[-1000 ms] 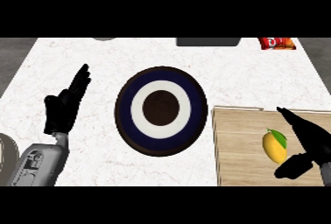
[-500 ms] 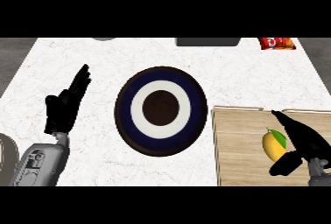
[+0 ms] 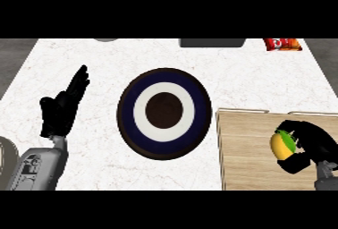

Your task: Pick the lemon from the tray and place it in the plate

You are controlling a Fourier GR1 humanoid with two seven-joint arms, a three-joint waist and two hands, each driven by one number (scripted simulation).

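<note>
The yellow lemon [image 3: 280,144] with a green tip lies on the wooden tray [image 3: 251,156] at the lower right. My right hand [image 3: 310,145] is curled round the lemon's right side, with the thumb below it and fingers over its top, hiding part of it. The plate [image 3: 165,113] with a dark rim, blue ring, white ring and dark centre sits in the middle of the counter, left of the tray. At the left my left hand [image 3: 63,107] rests open, fingers pointing up.
A dark object [image 3: 211,42] sits at the counter's far edge, and a red packet [image 3: 282,44] lies at the far right. A grey item [image 3: 105,40] shows at the far left edge. White marble counter [image 3: 99,156] lies around the plate.
My right hand has come down and left onto the lemon and its fingers have curled round it. The left hand has shifted slightly left, and the plate has not moved.
</note>
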